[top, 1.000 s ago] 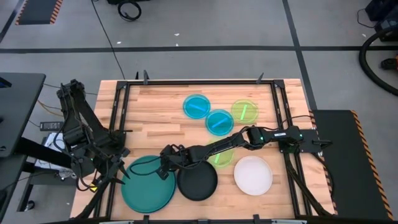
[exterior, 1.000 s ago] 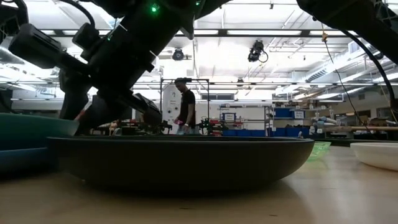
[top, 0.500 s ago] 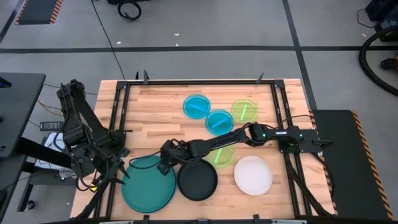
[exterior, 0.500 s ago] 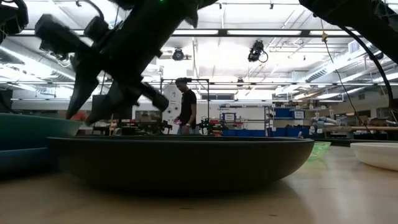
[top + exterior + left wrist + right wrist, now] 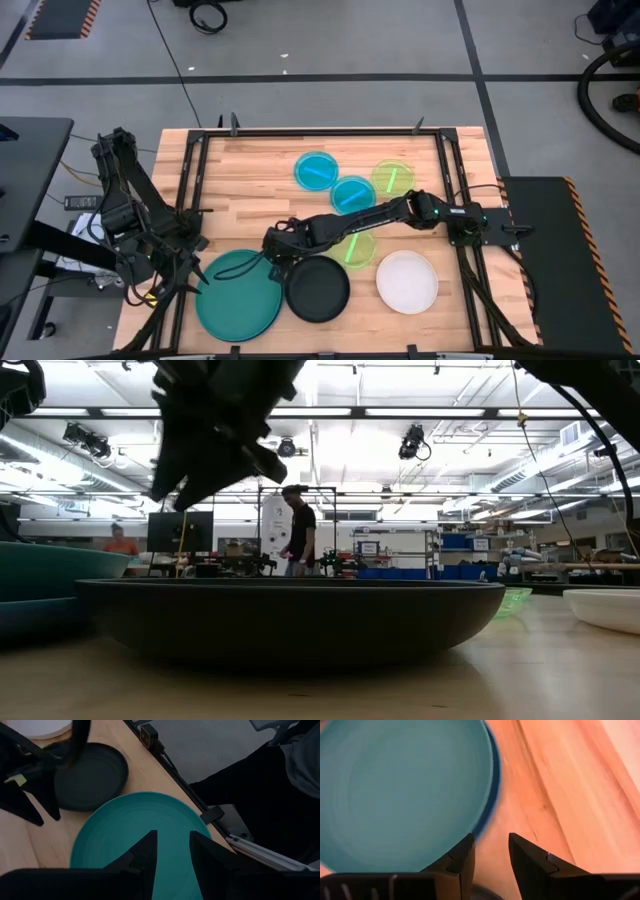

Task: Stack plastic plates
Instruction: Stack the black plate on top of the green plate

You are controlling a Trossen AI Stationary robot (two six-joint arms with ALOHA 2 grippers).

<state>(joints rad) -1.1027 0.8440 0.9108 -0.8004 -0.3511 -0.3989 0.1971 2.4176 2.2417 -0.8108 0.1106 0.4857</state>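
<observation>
The smooth round teal plate [image 5: 238, 297] lies on a blue plate [image 5: 490, 800], whose rim the right wrist view and the low view show. Beside it lies the matte black plate [image 5: 318, 289]. The right gripper [image 5: 272, 246] hovers above their far edges, fingers apart, empty. The left gripper [image 5: 171, 851], also apart, waits over the teal plate. Farther off lie translucent cyan plates [image 5: 334, 183] on the wooden table [image 5: 250, 190].

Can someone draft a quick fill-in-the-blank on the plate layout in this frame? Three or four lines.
1. The large teal plate rests on top of a ____ plate, whose rim peeks out in the right wrist view.
2. The black plate sits between the teal plate and the ____ plate.
3. The right gripper holds ____.
4. The number of cyan plates on the table is ____.

Missing words: blue; white; nothing; two
</observation>
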